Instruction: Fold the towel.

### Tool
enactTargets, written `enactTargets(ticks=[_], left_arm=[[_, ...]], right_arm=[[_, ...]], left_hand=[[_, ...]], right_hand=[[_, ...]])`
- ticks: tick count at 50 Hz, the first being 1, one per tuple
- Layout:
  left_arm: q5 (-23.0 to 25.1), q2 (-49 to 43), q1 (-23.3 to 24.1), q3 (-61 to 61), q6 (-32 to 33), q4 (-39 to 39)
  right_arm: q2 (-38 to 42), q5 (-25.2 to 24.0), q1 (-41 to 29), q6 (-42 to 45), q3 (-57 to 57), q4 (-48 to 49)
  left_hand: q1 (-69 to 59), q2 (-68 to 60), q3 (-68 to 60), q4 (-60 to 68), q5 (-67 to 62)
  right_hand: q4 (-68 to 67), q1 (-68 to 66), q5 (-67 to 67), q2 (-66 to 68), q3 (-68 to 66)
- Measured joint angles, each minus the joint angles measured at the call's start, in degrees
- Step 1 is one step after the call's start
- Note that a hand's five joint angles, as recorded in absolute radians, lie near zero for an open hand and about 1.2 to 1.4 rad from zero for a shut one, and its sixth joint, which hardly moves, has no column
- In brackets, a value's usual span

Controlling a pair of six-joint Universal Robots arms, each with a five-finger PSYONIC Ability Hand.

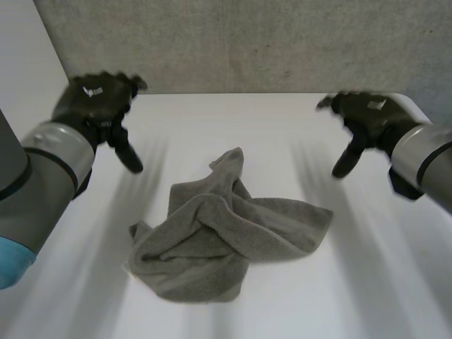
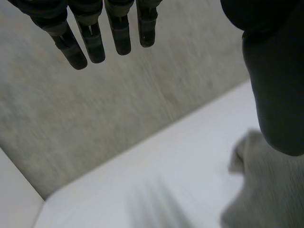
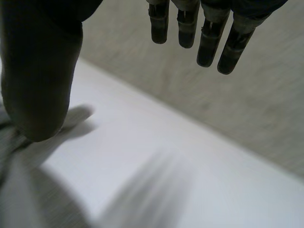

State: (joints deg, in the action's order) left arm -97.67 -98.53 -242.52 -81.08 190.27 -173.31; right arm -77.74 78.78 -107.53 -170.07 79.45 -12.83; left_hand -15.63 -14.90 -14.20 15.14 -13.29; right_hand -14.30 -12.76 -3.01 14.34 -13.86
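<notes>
Towel lies crumpled on the worktop, my left hand and right hand hovering either side of it, fingers released, empty. I fear grabbing bunched layers and folding a lump.

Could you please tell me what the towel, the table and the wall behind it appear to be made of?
The towel looks like soft grey terry cloth: fuzzy, matte, in limp folds. The table seems smooth white laminate or painted board, faintly glossy. The wall looks like mottled grey felt or plaster, matte; I cannot tell which.
</notes>
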Motion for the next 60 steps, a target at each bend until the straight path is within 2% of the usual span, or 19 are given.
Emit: enactTargets(ticks=[7,14,17,19,20,24,25,26,29,34,36,41,45,50,60], left_arm=[[8.62,-5.81,-4.81,-6.43,7.27,-0.01],[13.12,-11.62,-5.73,-8.72,9.95,1.24],[15.23,-14.82,-5.45,-9.15,10.12,3.11],[15.92,-15.87,-5.23,-9.21,10.06,3.85],[16.38,-16.48,-5.06,-9.2,9.98,4.25],[17.84,-17.6,-4.35,-8.99,9.64,5.14],[18.21,-17.58,-4.12,-8.79,9.56,5.19],[18.5,-17.5,-3.91,-8.51,9.51,5.19],[19.07,-16.79,-3.41,-6.32,9.35,4.99],[17.4,-15.09,-3.17,3.84,9.02,4.28],[15.47,-14.46,-2.97,9.45,8.51,3.14],[6.52,-11.84,-1.74,22.23,4.85,-6.24],[-1.2,-7.9,-0.88,24.46,1.68,-17.04],[-3.07,-4.61,-0.04,16.32,0.95,-20.92],[-1.49,-0.05,1.89,-12.52,1.25,-23.43]], right_arm=[[7.02,-6.21,-2.37,0.03,4.41,-3.29],[12.79,-7.27,-6.23,-2.77,7.5,-0.44],[16.3,-7.19,-7.92,-5.41,7.6,1.08],[17.53,-7.15,-8.49,-6.33,7.36,1.52],[18.18,-7.12,-8.82,-6.82,7.22,1.82],[19.45,-7.04,-9.48,-7.72,6.64,3.32],[19.56,-7.02,-9.52,-7.75,6.42,3.87],[19.6,-7.02,-9.49,-7.7,6.06,4.31],[19.44,-7.08,-9.14,-7.31,3.62,5.36],[17.94,-7.04,-8.48,-6.29,-4.4,8.07],[16.19,-6.79,-8.05,-5.69,-8.17,12.69],[8.34,-5.78,-7.05,-4.94,-10.66,34.32],[1.48,-5.59,-6.39,-5.0,-8.07,48.67],[-0.24,-7.32,-5.78,-4.79,-5.95,48.03],[5.09,-17.36,-6.23,2.52,-0.47,32.81]], left_hand=[[0.0,0.0,0.0,0.0,0.0],[-0.02,-0.24,-0.26,0.13,-1.19],[-3.57,-4.5,-4.93,3.71,-6.12],[-9.71,-10.5,-11.47,9.7,-11.78],[-18.13,-18.66,-19.94,19.1,-19.64],[-51.41,-51.36,-52.75,51.78,-50.78],[-60.77,-61.14,-62.63,62.91,-61.36],[-64.73,-67.09,-68.47,68.3,-66.63],[-64.81,-68.42,-73.24,71.34,-68.28],[-64.81,-68.42,-73.66,71.34,-68.28],[-64.81,-68.42,-73.73,71.34,-68.28],[-64.81,-68.42,-73.78,71.34,-68.28],[-64.81,-68.42,-73.89,71.35,-68.3],[-64.81,-68.43,-74.11,71.35,-68.47],[-64.81,-68.66,-74.15,71.84,-68.47]], right_hand=[[0.0,0.0,0.01,0.0,0.0],[0.0,-0.22,-0.12,0.0,0.0],[-6.94,-9.11,-8.68,7.15,-7.83],[-14.94,-17.7,-16.94,15.74,-16.22],[-25.09,-28.09,-27.26,25.53,-25.55],[-53.67,-53.06,-55.74,55.35,-53.79],[-59.34,-58.18,-61.33,59.73,-59.55],[-61.21,-60.64,-62.89,60.29,-61.39],[-61.92,-63.02,-63.24,60.29,-62.05],[-61.91,-63.58,-63.24,60.29,-62.08],[-61.92,-63.67,-63.25,60.29,-62.19],[-61.92,-63.68,-63.25,60.41,-62.39],[-61.91,-63.68,-63.25,60.41,-62.56],[-61.92,-63.68,-63.34,60.41,-62.6],[-61.92,-63.69,-63.35,60.41,-62.6]])
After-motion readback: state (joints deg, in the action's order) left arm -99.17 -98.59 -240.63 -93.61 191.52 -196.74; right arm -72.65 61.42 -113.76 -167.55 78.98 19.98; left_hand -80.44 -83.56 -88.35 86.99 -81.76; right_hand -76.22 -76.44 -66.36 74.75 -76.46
